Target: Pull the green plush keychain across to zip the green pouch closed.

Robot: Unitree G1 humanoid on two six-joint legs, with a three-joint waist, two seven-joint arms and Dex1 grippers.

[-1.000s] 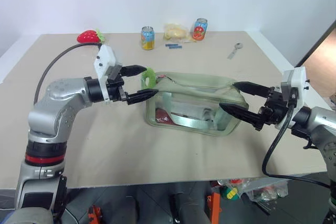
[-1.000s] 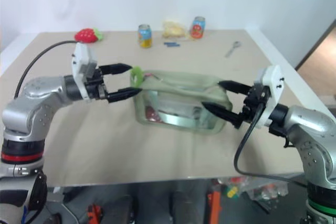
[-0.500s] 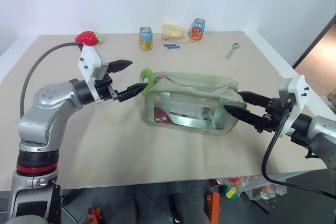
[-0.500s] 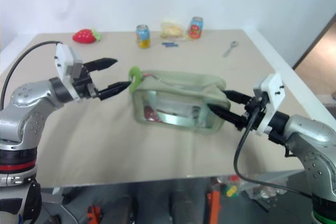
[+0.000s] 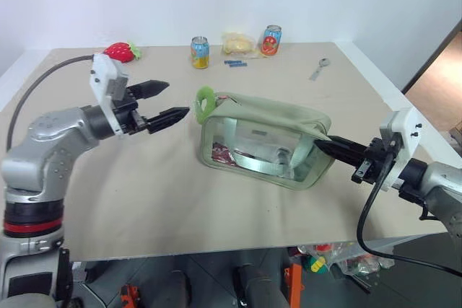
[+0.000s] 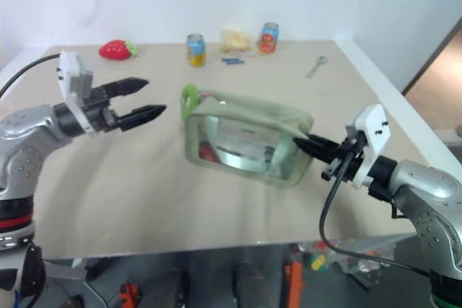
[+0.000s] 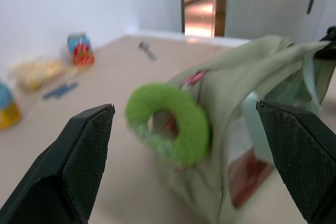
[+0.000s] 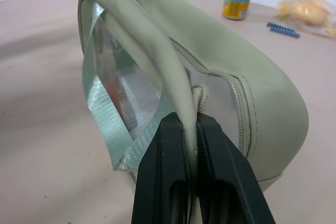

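The green pouch (image 5: 263,146) lies on the counter (image 5: 144,185), long axis running across between the 2 arms, its right end tipped up. The right gripper (image 5: 333,148) has its fingers shut on a fold of fabric at that end, anchoring the pouch. The left gripper (image 5: 172,101) hangs with fingers wide apart and empty, just beside the green plush keychain (image 5: 204,104), which stands at the pouch's left end, its ring facing the open fingers. Judged step: bracing before the pull. Next, the left fingers need to close on the plush and draw it toward the right end.
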